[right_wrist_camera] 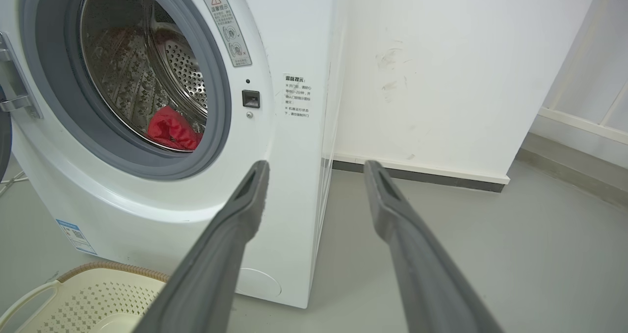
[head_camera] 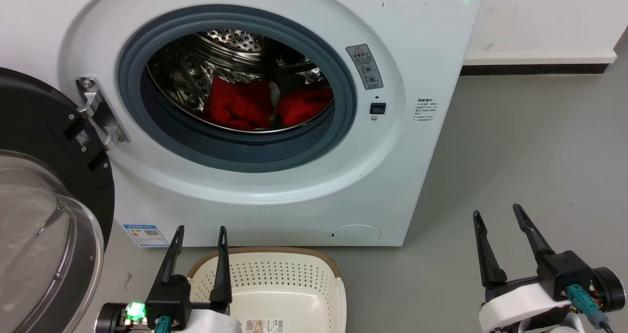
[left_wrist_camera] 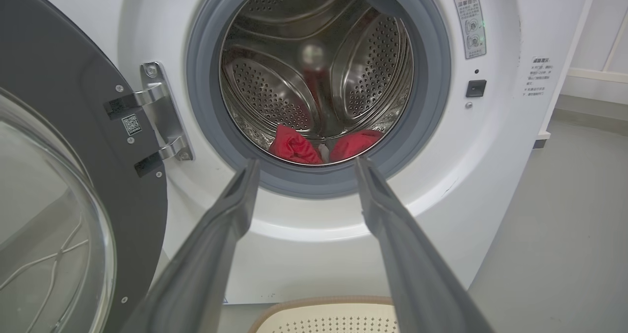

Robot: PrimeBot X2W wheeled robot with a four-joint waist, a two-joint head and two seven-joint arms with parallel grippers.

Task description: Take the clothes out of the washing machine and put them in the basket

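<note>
A smooth grey floor [head_camera: 530, 141] runs up to a white wall [head_camera: 539, 14] with a dark strip along its foot. A white washer [head_camera: 304, 195] stands on the floor by the wall, its glass door [head_camera: 44, 225] swung wide to the left.

Red clothes [head_camera: 245, 108] lie in two heaps at the bottom of the steel drum [head_camera: 230, 41], with a scrap of white between them, possibly trim but too small to tell. A cream basket [head_camera: 274, 279] sits on the floor just in front of the washer, below the porthole.

The left claw [head_camera: 201, 228] hovers over the basket's left rim, fingers spread, holding nothing — the clothes lie well beyond it, inside the drum. The right claw [head_camera: 496, 210], also spread and empty, hangs over bare floor to the washer's right, well apart from the clothes.
</note>
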